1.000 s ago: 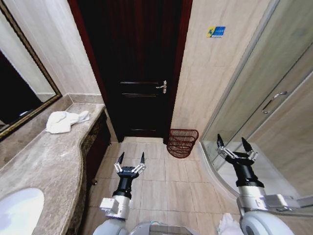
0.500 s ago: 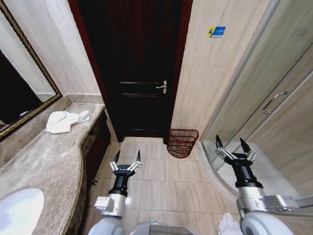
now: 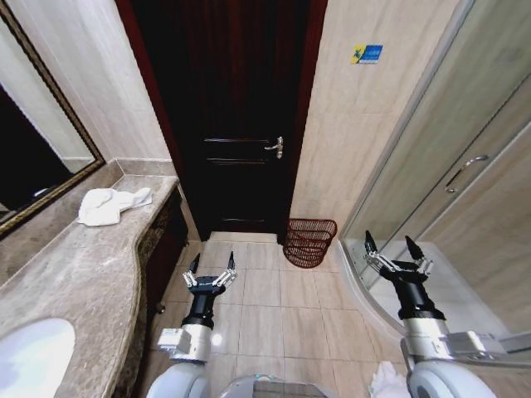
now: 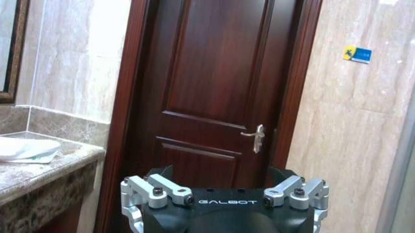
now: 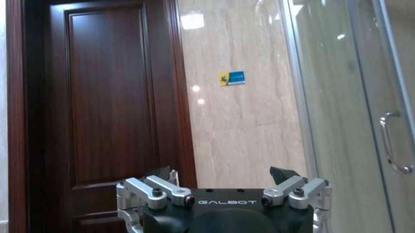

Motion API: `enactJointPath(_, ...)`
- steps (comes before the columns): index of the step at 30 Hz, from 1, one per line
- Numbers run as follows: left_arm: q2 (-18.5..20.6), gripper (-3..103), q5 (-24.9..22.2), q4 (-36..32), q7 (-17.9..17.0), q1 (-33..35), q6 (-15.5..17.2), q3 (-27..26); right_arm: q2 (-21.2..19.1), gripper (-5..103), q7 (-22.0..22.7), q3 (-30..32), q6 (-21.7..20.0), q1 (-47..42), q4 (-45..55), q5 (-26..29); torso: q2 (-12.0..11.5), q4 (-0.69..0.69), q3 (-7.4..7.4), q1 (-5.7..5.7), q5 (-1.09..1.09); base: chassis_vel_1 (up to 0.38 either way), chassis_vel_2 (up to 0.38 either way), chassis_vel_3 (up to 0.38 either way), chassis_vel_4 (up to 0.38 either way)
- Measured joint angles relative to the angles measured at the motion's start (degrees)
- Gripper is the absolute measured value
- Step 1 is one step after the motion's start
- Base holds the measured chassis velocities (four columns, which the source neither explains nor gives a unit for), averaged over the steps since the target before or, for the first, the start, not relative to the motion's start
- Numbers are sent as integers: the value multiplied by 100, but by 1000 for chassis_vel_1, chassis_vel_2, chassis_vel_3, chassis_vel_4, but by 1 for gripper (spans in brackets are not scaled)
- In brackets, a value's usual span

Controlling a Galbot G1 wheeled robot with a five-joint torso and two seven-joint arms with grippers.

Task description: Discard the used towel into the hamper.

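Left claw [image 3: 211,265] shifted toward counter [image 3: 99,249], fingers spread.

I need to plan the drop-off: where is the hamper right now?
In the head view the hamper stands on the tiled floor, ahead and right of centre, against the wall just right of the dark door.
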Motion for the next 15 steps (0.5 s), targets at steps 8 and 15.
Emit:
enactJointPath(8, 0, 97, 5, 6, -53, -26, 18, -56, 13, 100, -28, -16, 53, -8, 0, 5, -2, 0, 0, 2, 0, -92, 96, 102, -92)
enactJointPath(15, 0, 98, 60, 79, -110, -75, -216, -221, 36, 100, -33, -35, 84, -7, 0, -2, -2, 0, 1, 3, 0, -101, 101, 108, -112)
